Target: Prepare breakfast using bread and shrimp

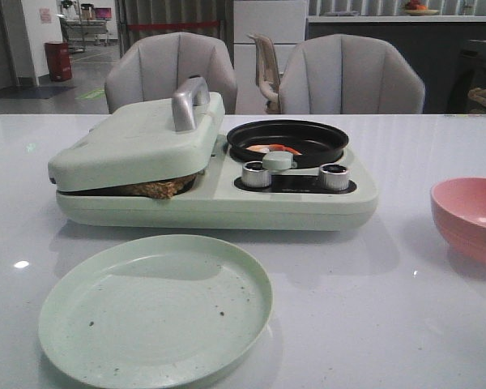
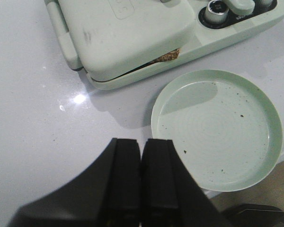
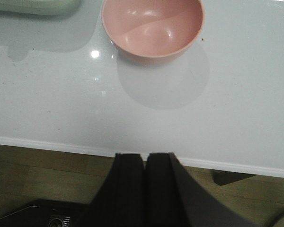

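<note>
The bread point(image 1: 158, 189) lies inside the pale green breakfast maker point(image 1: 211, 174) under its closed lid point(image 1: 138, 138); only a brown edge sticks out, also in the left wrist view point(image 2: 164, 57). The shrimp point(image 1: 273, 150), orange-red and white, lies in the small black pan point(image 1: 287, 139) on the maker's right side. My left gripper point(image 2: 142, 144) is shut and empty above the table, beside the green plate point(image 2: 217, 127). My right gripper point(image 3: 145, 156) is shut and empty over the table's front edge, short of the pink bowl point(image 3: 152, 28). Neither gripper shows in the front view.
A pale green plate point(image 1: 155, 310) with crumbs lies in front of the maker. A pink bowl point(image 1: 472, 217) stands at the right. Two knobs point(image 1: 334, 177) face front on the maker, and a silver handle point(image 1: 187, 102) tops the lid. Chairs stand behind the table.
</note>
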Available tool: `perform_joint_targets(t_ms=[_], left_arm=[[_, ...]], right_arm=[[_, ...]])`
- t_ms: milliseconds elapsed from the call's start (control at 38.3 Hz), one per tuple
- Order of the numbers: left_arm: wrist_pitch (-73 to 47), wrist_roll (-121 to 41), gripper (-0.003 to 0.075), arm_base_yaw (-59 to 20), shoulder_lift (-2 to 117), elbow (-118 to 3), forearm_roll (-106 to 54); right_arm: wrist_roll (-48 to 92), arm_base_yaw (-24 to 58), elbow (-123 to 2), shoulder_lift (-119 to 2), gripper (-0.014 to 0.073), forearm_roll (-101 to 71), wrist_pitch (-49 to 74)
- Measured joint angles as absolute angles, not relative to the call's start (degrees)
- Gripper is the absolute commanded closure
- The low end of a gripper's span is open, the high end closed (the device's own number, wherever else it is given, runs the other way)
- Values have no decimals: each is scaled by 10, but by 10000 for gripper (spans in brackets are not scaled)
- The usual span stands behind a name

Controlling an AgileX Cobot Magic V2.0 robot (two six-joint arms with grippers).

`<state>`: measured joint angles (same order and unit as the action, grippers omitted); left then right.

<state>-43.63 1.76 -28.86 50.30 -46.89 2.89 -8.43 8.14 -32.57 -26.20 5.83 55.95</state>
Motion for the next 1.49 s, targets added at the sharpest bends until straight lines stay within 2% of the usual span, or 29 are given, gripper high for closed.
perform_joint_targets(t_ms=[496, 757, 1070, 1279, 1487], left_arm=[[-426, 15, 620, -285, 487, -460, 41], [-255, 13, 620, -151, 304, -288, 24], [-168, 12, 620, -41, 97, -94, 11], [-125, 12, 620, -4, 7, -16, 5], [-52, 12, 620, -3, -2, 1, -3]], right_arm=[[-84, 81, -326, -262, 553, 58, 560], [-84, 81, -325, -262, 553, 57, 562], [-84, 81, -325, -262, 553, 57, 563], [-84, 81, -325, -262, 553, 57, 563], [-84, 81, -325, -262, 553, 57, 564]])
